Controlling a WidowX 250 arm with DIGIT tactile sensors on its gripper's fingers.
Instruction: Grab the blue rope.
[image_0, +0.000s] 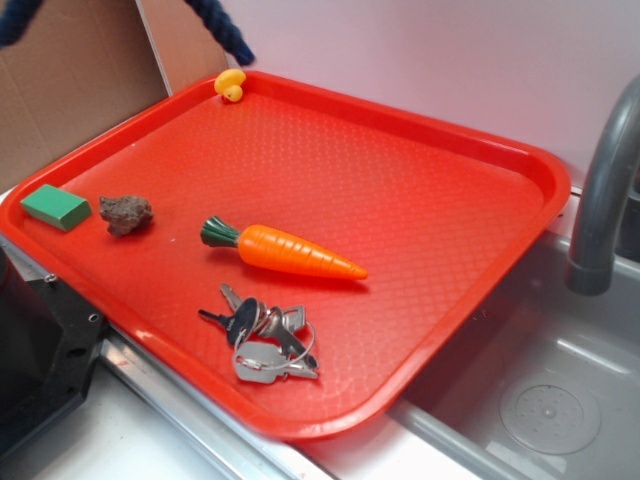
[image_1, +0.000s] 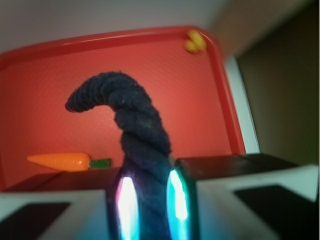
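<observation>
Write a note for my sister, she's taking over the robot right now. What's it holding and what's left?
Gripper: shut on the blue rope, which is lifted clear above the red tray.
On the tray: toy carrot, keys, rock, green block, yellow duck.
Done: the rope is grabbed.
Left: nothing but keeping the grip; the rope's free end curls over, hanging loose.

Blue rope (image_1: 135, 125): dark, twisted strands, clamped between the gripper's (image_1: 150, 200) two fingers at the bottom centre of the frame, rising from them and curling over toward the upper left, its blunt end hanging free. Red tray (image_1: 75, 42): fills the background, rim running along the top and down the right. Toy carrot (image_1: 60, 161): lower left, lying flat on the tray; small yellow item (image_1: 195, 41): blurred, in the tray's upper right corner.
</observation>
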